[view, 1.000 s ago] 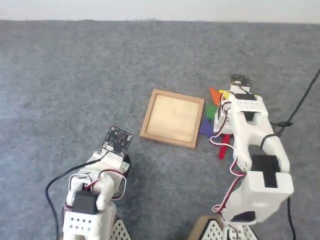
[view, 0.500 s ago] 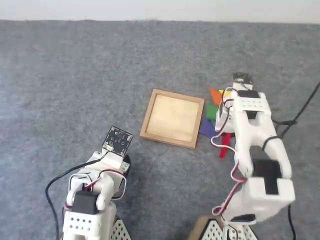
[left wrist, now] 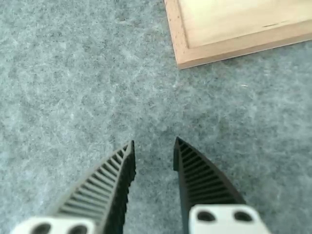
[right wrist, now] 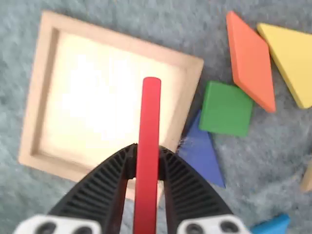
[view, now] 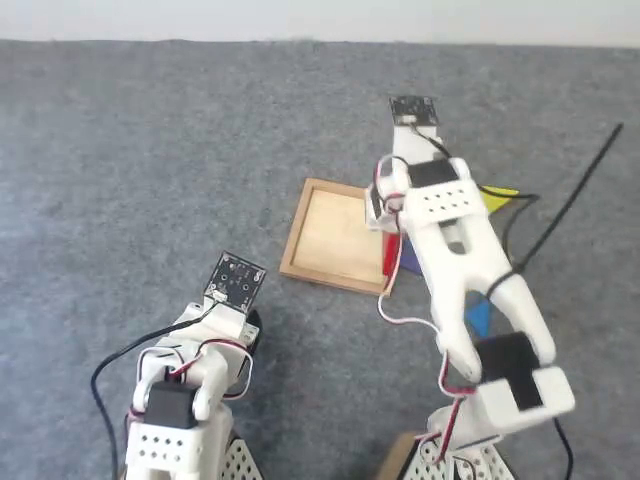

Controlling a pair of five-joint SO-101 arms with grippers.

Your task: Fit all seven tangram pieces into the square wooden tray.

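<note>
My right gripper [right wrist: 146,148] is shut on a red tangram piece [right wrist: 148,117], held on edge above the right part of the square wooden tray [right wrist: 46,73]. From above, the red piece [view: 393,252] hangs under my right arm at the right rim of the tray [view: 300,225]. On the carpet beside the tray lie an orange parallelogram [right wrist: 249,61], a yellow triangle [right wrist: 290,61], a green square [right wrist: 225,108], a dark blue triangle [right wrist: 201,153] and a light blue piece [right wrist: 273,225]. My left gripper [left wrist: 153,146] is open over bare carpet, short of the tray's corner [left wrist: 219,51].
Grey carpet covers the whole table. A tan piece [right wrist: 307,178] pokes in at the edge of the right wrist view. A black cable [view: 575,190] runs off to the right behind my right arm. The left arm [view: 200,370] sits folded at the near left.
My right arm has risen from the pile right of the tray and swung left with the red piece, now over the tray's right side. The left arm has stayed still.
</note>
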